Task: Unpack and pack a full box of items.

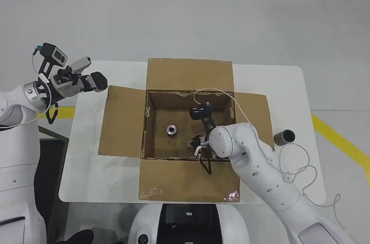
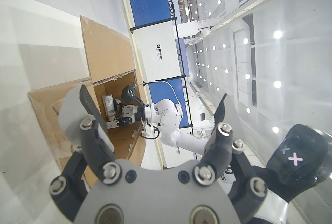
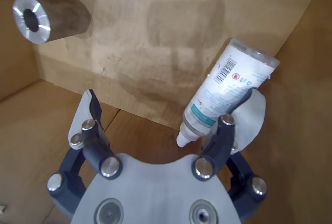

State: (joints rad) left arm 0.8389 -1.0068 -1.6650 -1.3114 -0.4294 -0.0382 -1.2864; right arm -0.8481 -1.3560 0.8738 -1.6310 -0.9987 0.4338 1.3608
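An open cardboard box [image 1: 127, 122] stands mid-table with its flaps spread out. On its floor stands a metal cylinder [image 1: 171, 129], also seen as a hollow metal cylinder [image 3: 49, 19]. My right gripper [image 1: 200, 144] is down inside the box and open [image 3: 171, 95]. A white bottle [image 3: 228, 87] with a nozzle cap leans against one of its fingers [image 3: 246, 111], close to a box wall; the other finger is well apart from it. My left gripper [image 1: 98, 81] hangs open and empty [image 2: 153, 95] over the table's far left corner, outside the box.
A second dark metal cylinder [image 1: 284, 136] lies on the white table [image 1: 87, 165] right of the box, beside a right-hand flap. A white cable [image 1: 239, 107] loops above the box from the right arm. Yellow floor tape runs beyond the table.
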